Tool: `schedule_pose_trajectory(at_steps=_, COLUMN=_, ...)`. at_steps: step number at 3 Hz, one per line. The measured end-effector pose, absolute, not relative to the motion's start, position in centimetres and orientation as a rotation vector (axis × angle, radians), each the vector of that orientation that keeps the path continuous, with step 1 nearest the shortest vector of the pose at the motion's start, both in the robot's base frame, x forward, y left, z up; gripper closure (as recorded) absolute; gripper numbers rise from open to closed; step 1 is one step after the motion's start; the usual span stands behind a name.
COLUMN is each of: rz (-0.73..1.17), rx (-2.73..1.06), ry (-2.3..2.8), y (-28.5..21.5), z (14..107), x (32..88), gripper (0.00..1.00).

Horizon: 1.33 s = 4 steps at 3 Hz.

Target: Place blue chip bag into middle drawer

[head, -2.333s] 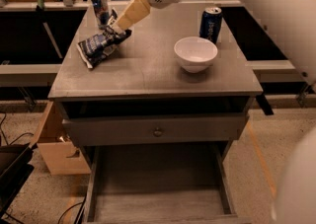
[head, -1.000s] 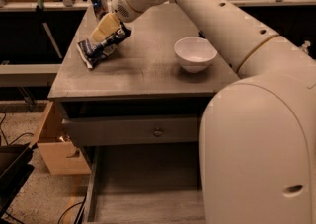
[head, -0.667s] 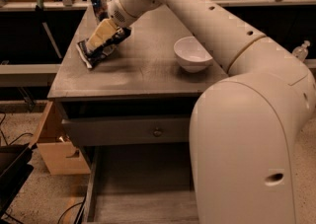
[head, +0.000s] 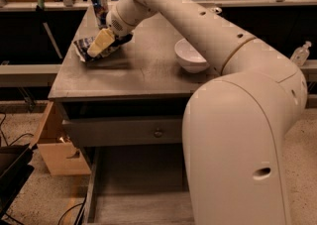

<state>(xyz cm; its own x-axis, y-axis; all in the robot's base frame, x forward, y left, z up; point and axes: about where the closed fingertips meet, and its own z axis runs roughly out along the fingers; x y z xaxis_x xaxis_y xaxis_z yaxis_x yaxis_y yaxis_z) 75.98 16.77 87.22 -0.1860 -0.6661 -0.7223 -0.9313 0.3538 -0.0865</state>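
The blue chip bag (head: 83, 50) lies crumpled on the grey table top (head: 143, 73) near its far left corner. My gripper (head: 100, 43) is down on the bag's middle, touching it and covering part of it. The bag still rests on the table. The middle drawer (head: 141, 189) stands pulled open below the table front, and its pale plank floor shows. My white arm (head: 237, 120) hides the drawer's right side.
A blue soda can (head: 100, 2) stands just behind the bag. A white bowl (head: 190, 56) sits at mid-table, partly under my arm. A closed drawer front with a round knob (head: 158, 132) is above the open drawer. A cardboard box (head: 57, 147) stands at the left.
My gripper has come down from above the bag onto it. My arm has swung across the view and now covers the right side of the table and drawer. The bag has hardly moved.
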Motion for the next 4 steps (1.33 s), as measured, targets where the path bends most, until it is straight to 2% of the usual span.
schedule_pose_trajectory(at_steps=3, rz=0.506, rx=-1.402, ry=1.939, y=17.47, z=86.4, x=75.82, gripper=0.87)
schedule_pose_trajectory(at_steps=4, rz=0.51, rx=-1.406, ry=1.941, y=17.7, z=86.13, x=75.77, gripper=1.0)
